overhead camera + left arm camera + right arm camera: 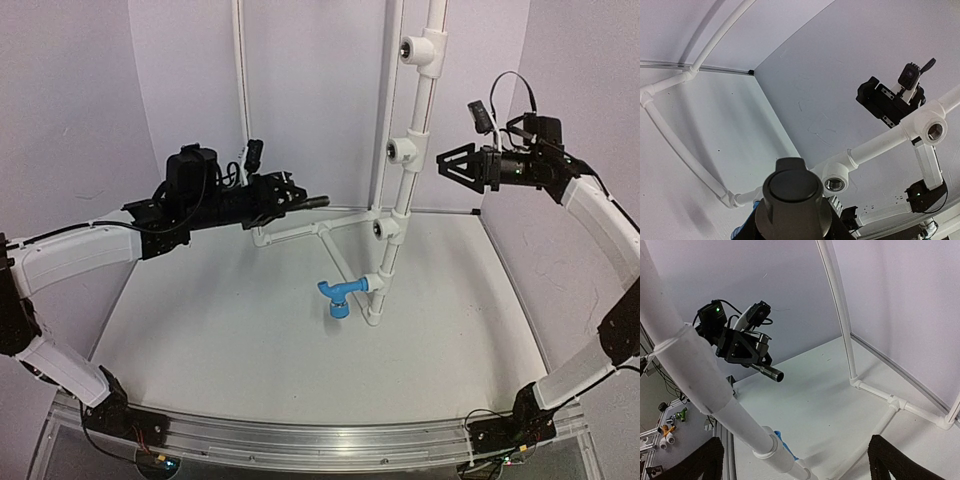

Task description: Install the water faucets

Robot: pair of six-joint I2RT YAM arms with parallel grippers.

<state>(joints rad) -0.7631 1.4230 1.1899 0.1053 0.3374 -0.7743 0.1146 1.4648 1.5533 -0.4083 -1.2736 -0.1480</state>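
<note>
My left gripper (288, 192) is shut on the black faucet (312, 202), held level above the table with its end towards the white pipe column (415, 110). In the left wrist view the black faucet (792, 192) fills the lower middle, and an open tee socket (835, 182) lies just right of it. The blue faucet (338, 292) sits in the lowest tee of the column, spout up; a sliver of it (785, 444) shows past the pipe. My right gripper (447, 163) hangs open and holds nothing, right of the column beside the middle tee (400, 150). Its fingers (890, 460) frame the bottom corners.
White base pipes (300, 232) run across the table's far half to the column. Two more tees (417, 48) (388, 228) on the column have bare sockets. White walls close off the back and sides. A metal rail (320, 435) lines the near edge. Small fittings (672, 422) lie off the table.
</note>
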